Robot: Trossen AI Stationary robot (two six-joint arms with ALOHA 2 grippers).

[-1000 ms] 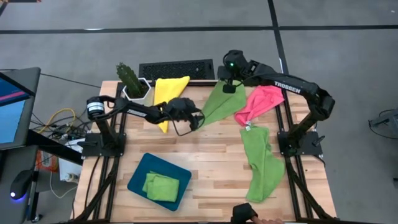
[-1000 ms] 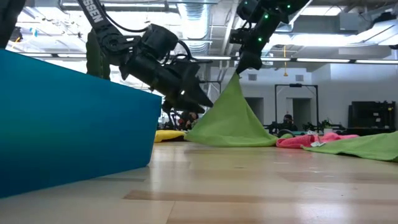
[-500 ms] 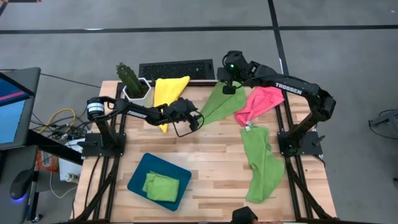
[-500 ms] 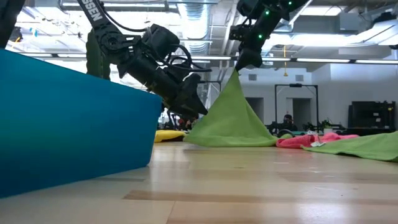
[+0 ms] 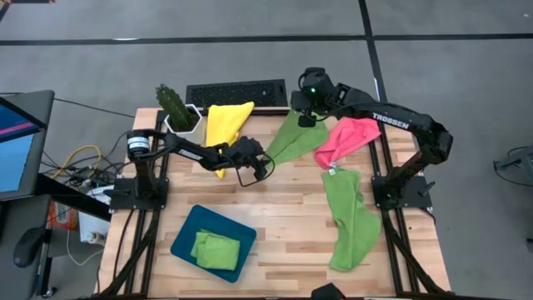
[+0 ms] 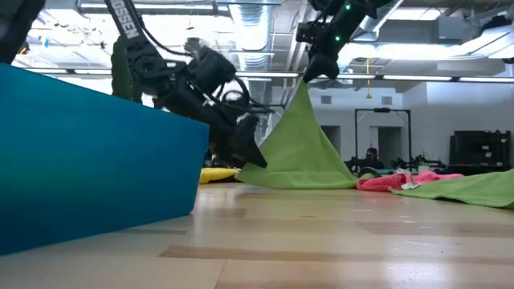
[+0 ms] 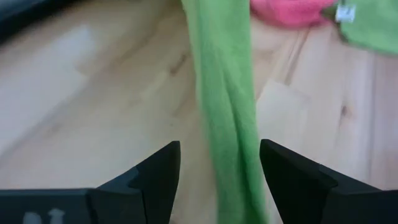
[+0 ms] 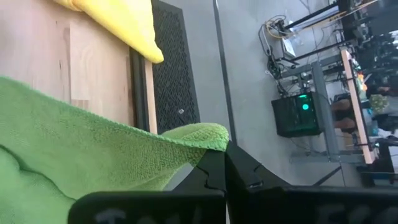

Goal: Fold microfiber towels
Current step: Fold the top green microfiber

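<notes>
You see a table (image 5: 283, 208) of pale wood planks, smooth with a soft shine. The green towel (image 8: 74, 155) is fuzzy matt cloth with a fine weave. The tray (image 5: 187, 237) looks like smooth matt teal plastic. The fingers (image 7: 155, 171) are matt black plastic.

High view: overhead, straight down, whole table (image 5: 283, 217) and both arms. Low view: table-top height, level across into the room. Left wrist view: close, down onto wood. Right wrist view: close, past the table edge to floor. All four share the lifted green towel (image 5: 289, 137).
</notes>
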